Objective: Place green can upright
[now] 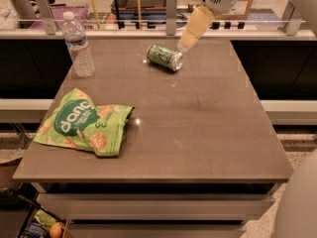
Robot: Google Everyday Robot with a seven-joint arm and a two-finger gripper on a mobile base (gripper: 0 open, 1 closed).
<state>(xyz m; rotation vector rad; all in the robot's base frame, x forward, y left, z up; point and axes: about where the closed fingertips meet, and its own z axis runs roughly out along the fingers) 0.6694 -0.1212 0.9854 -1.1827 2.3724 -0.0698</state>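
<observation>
The green can [164, 57] lies on its side at the far middle of the brown table [198, 128], its silver end facing right. My gripper [186, 42] hangs from the arm at the top of the camera view. It points down and to the left, and its tip is just right of and above the can's right end. I cannot tell whether it touches the can. It holds nothing that I can see.
A clear plastic water bottle [78, 44] stands upright at the far left of the table. A flat green snack bag [81, 125] lies at the near left. A rail with posts [171, 6] runs behind the table's far edge.
</observation>
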